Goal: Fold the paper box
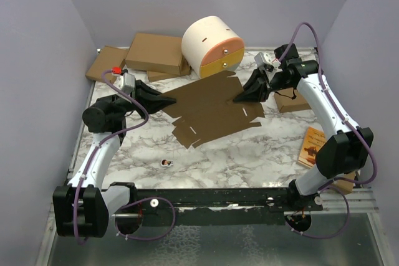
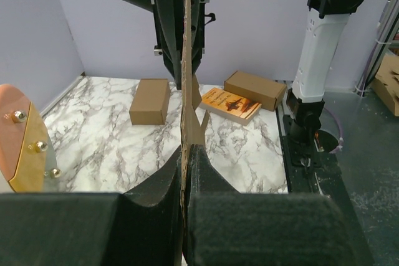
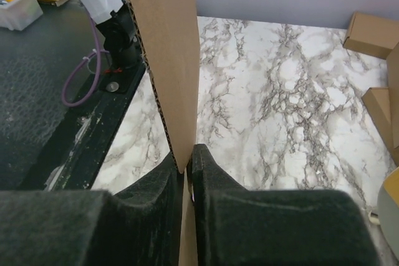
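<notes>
The plain brown die-cut cardboard paper box [image 1: 209, 110], an unfolded flat sheet, is held high over the marbled counter [image 1: 249, 154], just in front of the round cream drawer unit [image 1: 212, 45]. Its left edge is pinched by the left claw [image 1: 167, 101] and its right edge by the right claw [image 1: 240, 98]. The sheet's long axis is thus stretched between the two claws, with neither arm nearer.

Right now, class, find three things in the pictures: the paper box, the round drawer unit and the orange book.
paper box [image 1: 212, 109]: top external view, middle of the flat brown sheet.
round drawer unit [image 1: 209, 34]: top external view, its cream top.
orange book [image 1: 312, 144]: top external view, its cover.
</notes>
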Controlling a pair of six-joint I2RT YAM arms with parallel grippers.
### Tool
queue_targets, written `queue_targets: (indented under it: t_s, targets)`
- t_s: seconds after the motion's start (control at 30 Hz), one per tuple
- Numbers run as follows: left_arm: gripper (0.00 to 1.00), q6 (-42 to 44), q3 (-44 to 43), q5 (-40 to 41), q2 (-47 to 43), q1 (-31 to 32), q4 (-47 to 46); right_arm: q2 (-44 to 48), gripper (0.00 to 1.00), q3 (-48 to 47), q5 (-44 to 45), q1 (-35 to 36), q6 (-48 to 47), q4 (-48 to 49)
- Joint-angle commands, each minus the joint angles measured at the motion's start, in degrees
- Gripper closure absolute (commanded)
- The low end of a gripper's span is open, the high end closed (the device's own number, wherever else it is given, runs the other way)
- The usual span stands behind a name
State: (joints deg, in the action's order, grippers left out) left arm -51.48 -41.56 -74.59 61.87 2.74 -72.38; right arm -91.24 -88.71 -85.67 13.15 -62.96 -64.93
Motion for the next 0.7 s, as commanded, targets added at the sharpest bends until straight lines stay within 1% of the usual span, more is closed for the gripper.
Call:
queue_targets:
  t_s: [0.0,0.03,0.07,0.1,0.13,0.17,0.23,0.3,0.33,0.37,0.4,0.43,0.47,0.5,0.53,0.57,0.63,0.67]
  targets:
    - [1.0,0.9,-1.0,-1.2,-0.2,0.6,-0.5,0.0,0.82,-1.5,-2.6,0.6,0.5,-0.7]
    - [1.0,0.9,-1.0,-1.2,-0.3,0.6,-0.6,0.1,0.79,-1.3,-2.2,0.6,0.5,-0.6]
    - [1.0,0.8,-1.0,-1.2,-0.3,0.6,-0.5,0.3,0.79,-1.0,-1.8,0.6,0.5,-0.4]
    - [1.0,0.8,-1.0,-1.2,-0.3,0.6,-0.5,0.3,0.86,-0.8,-1.5,0.6,0.4,-0.1]
    - [1.0,0.9,-1.0,-1.3,-0.4,0.6,-0.5,0.4,0.96,-0.6,-0.9,0.6,0.6,0.2]
    - [1.0,1.0,-1.0,-1.3,-0.4,0.6,-0.4,0.4,0.99,-0.5,-0.4,0.6,0.9,0.5]
    - [1.0,1.3,-0.9,-1.2,-0.4,0.6,-0.3,0.4,0.99,-0.5,0.4,0.6,0.8,0.6]
    - [1.0,1.5,-0.9,-1.1,-0.4,0.6,-0.2,0.8,0.98,-0.7,1.7,0.6,3.0,2.1]
    - [1.0,1.5,-1.0,-1.1,-0.4,0.6,-0.2,0.9,0.88,-0.9,3.0,0.6,4.5,3.0]
    - [1.0,1.4,-1.1,-1.0,-0.5,0.6,-0.2,1.4,0.71,-1.3,4.7,0.5,6.3,3.8]
    - [1.0,1.5,-1.1,-0.9,-0.7,0.5,0.1,1.8,0.5,-2.0,7.3,0.5,7.6,4.0]
    - [1.0,2.0,-1.2,-0.6,-1.0,0.3,0.9,2.3,0.36,-2.6,9.9,0.4,8.1,3.6]
    - [1.0,3.1,-1.3,-0.2,-1.9,0.0,3.1,2.9,0.27,-3.2,12.6,-0.1,8.4,2.9]
    - [1.0,5.7,-1.4,0.3,-2.6,-0.4,6.5,3.8,0.21,-3.7,14.0,-0.9,8.2,2.0]
    - [1.0,9.3,-1.7,0.9,-4.5,-0.7,12.2,5.0,0.17,-4.0,14.6,-2.4,7.8,1.1]
    - [1.0,14.9,-2.3,2.1,-6.2,-0.9,19.6,6.3,0.13,-4.1,14.9,-3.5,7.9,0.7]
    - [1.0,27.9,-5.0,5.4,-9.4,-0.9,37.0,9.0,0.1,-4.1,16.9,-5.4,9.3,1.3]
    - [1.0,32.1,-6.5,6.9,-10.4,-0.9,42.4,10.2,0.09,-4.2,17.9,-6.0,10.6,2.1]
